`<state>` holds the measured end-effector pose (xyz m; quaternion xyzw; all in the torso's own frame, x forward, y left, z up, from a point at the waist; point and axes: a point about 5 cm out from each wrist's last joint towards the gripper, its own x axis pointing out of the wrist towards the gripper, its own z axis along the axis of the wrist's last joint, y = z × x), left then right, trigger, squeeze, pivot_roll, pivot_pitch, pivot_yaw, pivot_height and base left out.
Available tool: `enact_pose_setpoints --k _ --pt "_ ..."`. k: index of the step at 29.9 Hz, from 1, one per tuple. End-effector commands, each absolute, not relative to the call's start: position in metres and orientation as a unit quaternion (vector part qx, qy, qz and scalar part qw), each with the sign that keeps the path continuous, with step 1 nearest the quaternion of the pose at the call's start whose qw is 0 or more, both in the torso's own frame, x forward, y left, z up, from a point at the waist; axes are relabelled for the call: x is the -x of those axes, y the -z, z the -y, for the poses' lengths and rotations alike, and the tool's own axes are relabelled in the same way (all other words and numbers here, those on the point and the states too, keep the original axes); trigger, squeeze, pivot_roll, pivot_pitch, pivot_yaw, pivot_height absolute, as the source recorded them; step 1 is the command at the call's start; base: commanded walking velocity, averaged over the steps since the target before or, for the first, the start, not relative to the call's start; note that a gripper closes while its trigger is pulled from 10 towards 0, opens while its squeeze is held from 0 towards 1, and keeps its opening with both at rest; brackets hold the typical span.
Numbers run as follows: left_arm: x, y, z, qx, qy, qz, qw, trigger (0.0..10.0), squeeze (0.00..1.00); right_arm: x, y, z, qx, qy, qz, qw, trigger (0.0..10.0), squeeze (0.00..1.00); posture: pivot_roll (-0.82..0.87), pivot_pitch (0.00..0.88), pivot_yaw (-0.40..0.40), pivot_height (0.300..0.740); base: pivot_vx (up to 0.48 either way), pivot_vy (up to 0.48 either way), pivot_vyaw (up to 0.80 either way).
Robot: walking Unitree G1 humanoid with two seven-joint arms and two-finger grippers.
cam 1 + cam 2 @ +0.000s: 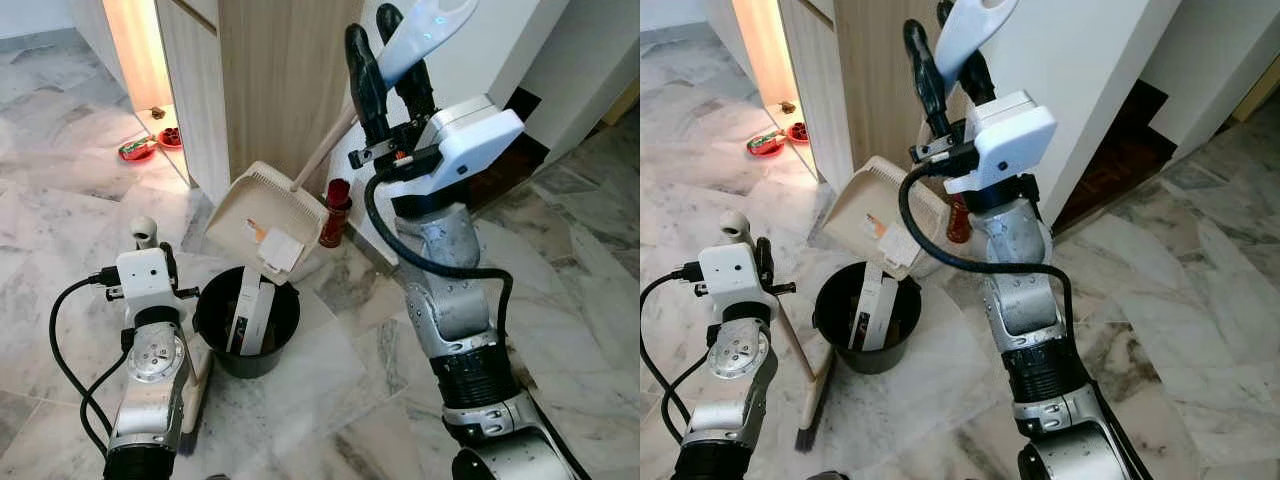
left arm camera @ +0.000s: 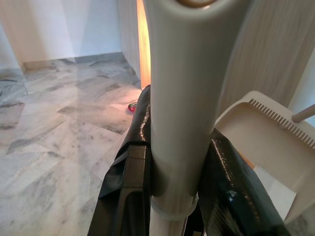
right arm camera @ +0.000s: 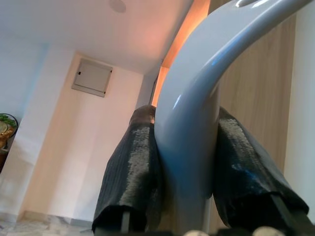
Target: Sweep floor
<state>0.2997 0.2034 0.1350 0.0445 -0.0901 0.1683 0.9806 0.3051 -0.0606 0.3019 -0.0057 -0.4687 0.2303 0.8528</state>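
Gripping the pale handle of the dustpan (image 1: 268,210), the right gripper (image 1: 392,62) is raised high in front of a wooden cabinet (image 1: 270,80), its two black fingers (image 3: 132,172) pressed against either side of the curved white grip. The pan tilts down over a black bin (image 1: 246,320), and a piece of white paper (image 1: 280,250) lies at its lip above the bin's mouth; more white card stands inside the bin. Low on the robot's left, the left gripper (image 2: 172,196) clamps the cream broom handle (image 2: 182,98), a finger on each side, as the left wrist view makes plain. The right eye view shows the broom (image 1: 810,395) running down to its bristles on the marble floor (image 1: 330,400) just beside the bin, whereas the left eye view hides most of that behind the left arm. A red bottle (image 1: 336,212) stands near the cabinet's corner, just beside the pan. Further off, red dishes (image 1: 150,145) sit in a lit doorway.
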Motion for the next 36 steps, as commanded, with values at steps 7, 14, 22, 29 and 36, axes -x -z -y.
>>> enact_pose_setpoints --k 7,14,22,29,36 --pt "-0.303 -0.146 -0.196 -0.035 -0.154 0.118 0.980 10.0 0.00 -0.291 -0.319 0.062 0.011 -0.231 0.517 0.824 10.0 0.00 0.17 0.123 -0.137 0.740 0.000 0.000 0.00" --pt "-0.303 -0.146 -0.196 -0.035 -0.154 0.119 0.980 10.0 0.00 -0.288 -0.324 0.062 0.017 -0.224 0.528 0.819 10.0 0.00 0.17 0.124 -0.137 0.740 0.000 0.000 0.00" --pt "-0.304 -0.146 -0.196 -0.034 -0.153 0.119 0.980 10.0 0.00 -0.283 -0.328 0.060 0.026 -0.223 0.541 0.810 10.0 0.00 0.17 0.122 -0.138 0.740 0.000 0.000 0.00" --pt "-0.304 -0.146 -0.195 -0.034 -0.153 0.118 0.980 10.0 0.00 -0.297 -0.323 0.072 0.028 -0.174 0.512 0.841 10.0 0.00 0.18 0.123 -0.139 0.740 0.000 0.000 0.00" --pt "-0.303 -0.143 -0.194 -0.033 -0.150 0.113 0.982 10.0 0.00 -0.327 -0.304 0.117 0.086 -0.022 0.436 0.895 10.0 0.00 0.17 0.124 -0.139 0.740 0.000 0.000 0.00"
